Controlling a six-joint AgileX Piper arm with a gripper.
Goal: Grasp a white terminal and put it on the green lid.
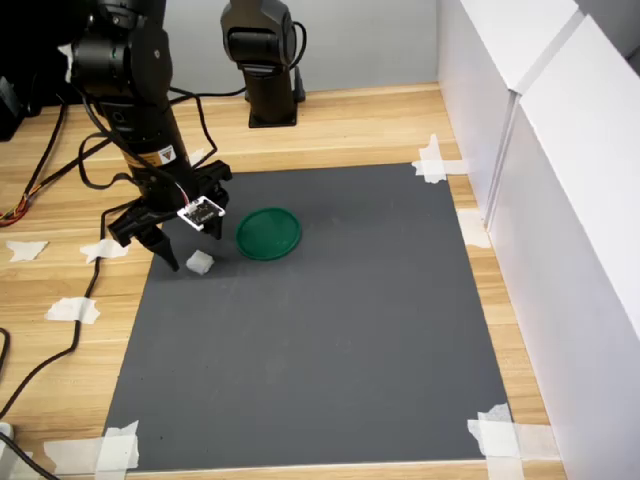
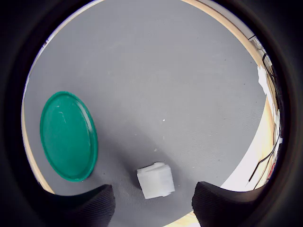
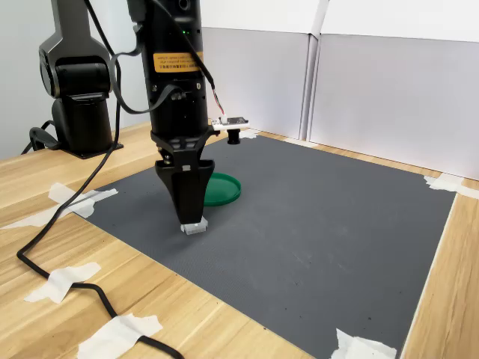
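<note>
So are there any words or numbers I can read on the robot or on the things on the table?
Orange-yellow sticker on the black robot arm: there is print, but it is too small to read.
Small yellow warning triangle sticker on the arm: a sign only, no words readable.
Round dark-green plastic lid: no text.
Small white plastic block: no text.

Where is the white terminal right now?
The white terminal lies on the grey mat, just left of the green lid in the first exterior view, apart from it, between the open gripper's fingertips.
</note>
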